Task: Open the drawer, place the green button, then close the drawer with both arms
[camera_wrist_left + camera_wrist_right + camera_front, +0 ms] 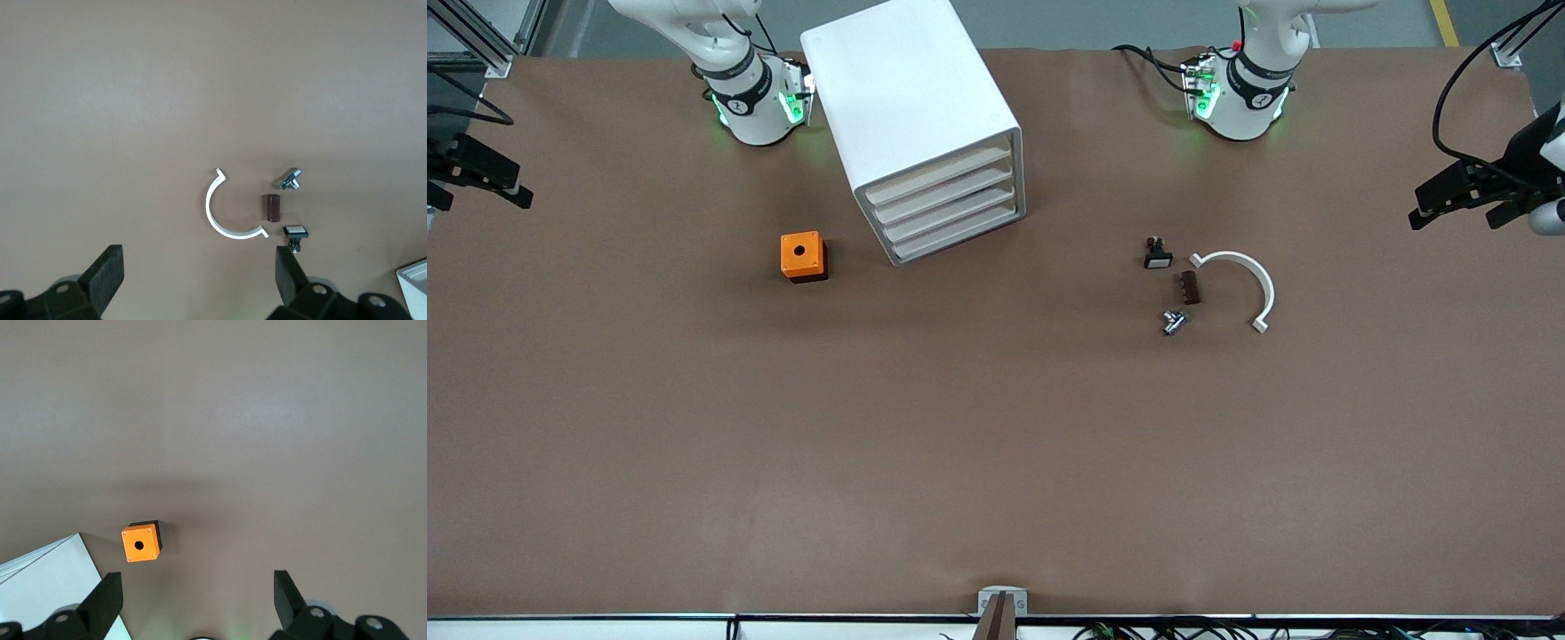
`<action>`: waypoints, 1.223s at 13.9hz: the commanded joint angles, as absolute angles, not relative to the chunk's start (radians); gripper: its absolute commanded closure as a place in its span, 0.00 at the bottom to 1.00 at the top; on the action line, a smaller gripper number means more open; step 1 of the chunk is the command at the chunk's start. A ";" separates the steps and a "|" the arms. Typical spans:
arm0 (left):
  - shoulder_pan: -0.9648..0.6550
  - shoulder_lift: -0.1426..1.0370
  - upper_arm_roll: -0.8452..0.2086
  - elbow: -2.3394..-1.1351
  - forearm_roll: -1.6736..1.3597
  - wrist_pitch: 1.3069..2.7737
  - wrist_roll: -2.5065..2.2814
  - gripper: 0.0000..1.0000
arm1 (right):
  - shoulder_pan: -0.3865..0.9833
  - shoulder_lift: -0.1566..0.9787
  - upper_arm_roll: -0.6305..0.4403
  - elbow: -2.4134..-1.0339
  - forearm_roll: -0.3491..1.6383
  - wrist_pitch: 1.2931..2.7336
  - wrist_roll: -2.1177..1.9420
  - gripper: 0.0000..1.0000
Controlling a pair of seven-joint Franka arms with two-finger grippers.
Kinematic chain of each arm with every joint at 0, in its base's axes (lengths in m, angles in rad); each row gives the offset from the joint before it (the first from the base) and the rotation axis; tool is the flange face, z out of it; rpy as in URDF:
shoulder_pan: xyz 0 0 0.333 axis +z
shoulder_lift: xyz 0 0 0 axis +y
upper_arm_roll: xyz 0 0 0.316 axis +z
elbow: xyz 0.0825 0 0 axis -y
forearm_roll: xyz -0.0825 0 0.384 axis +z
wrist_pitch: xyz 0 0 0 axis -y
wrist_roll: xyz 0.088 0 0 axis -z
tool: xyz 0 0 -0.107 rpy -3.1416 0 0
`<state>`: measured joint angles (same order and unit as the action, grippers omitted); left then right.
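Note:
The white cabinet point(911, 107) stands between the arm bases, and its bottom drawer point(959, 234) is closed flush like the three above it. The button point(1174, 321) point(289, 179) is a tiny piece lying on its side on the brown table, toward the left arm's end; its cap colour is hard to tell. My left gripper point(1421, 206) point(197, 267) hangs open and empty, high over the left arm's end. My right gripper point(523, 187) point(197, 587) hangs open and empty, high over the right arm's end. The left arm is moving; the right arm waits.
An orange cube with a hole point(802, 256) point(141, 543) sits beside the cabinet, toward the right arm's end. Near the button lie a black switch with a white cap point(1157, 254) point(295, 233), a brown block point(1190, 287) point(273, 207) and a white half ring point(1249, 271) point(212, 213).

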<state>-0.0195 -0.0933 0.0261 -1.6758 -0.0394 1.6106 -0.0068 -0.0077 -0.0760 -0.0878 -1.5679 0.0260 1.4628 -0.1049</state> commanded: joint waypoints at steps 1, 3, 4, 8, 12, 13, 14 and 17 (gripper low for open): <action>-0.020 -0.084 0.025 -1.600 -0.018 1.580 -0.011 0.00 | -0.015 -0.101 -0.086 -1.592 0.028 1.479 -0.158 0.00; -0.023 -0.084 0.025 -1.572 -0.020 1.508 -0.012 0.00 | -0.015 -0.100 -0.086 -1.591 0.028 1.479 -0.164 0.00; -0.026 -0.086 0.012 -1.574 -0.018 1.473 -0.015 0.00 | -0.015 -0.101 -0.086 -1.591 0.028 1.477 -0.164 0.00; -0.020 -0.092 -0.003 -1.569 -0.026 1.457 -0.026 0.00 | -0.018 -0.101 -0.086 -1.591 0.029 1.474 -0.164 0.00; -0.018 -0.091 -0.003 -1.569 -0.025 1.457 -0.051 0.00 | -0.020 -0.101 -0.087 -1.591 0.028 1.470 -0.164 0.00; -0.018 -0.091 -0.003 -1.569 -0.026 1.457 -0.052 0.00 | -0.020 -0.101 -0.089 -1.591 0.028 1.470 -0.164 0.00; -0.018 -0.091 -0.003 -1.569 -0.026 1.457 -0.060 0.00 | -0.020 -0.101 -0.087 -1.591 0.028 1.468 -0.164 0.00; -0.018 -0.089 -0.003 -1.569 -0.026 1.457 -0.066 0.00 | -0.020 -0.101 -0.089 -1.591 0.020 1.467 -0.164 0.00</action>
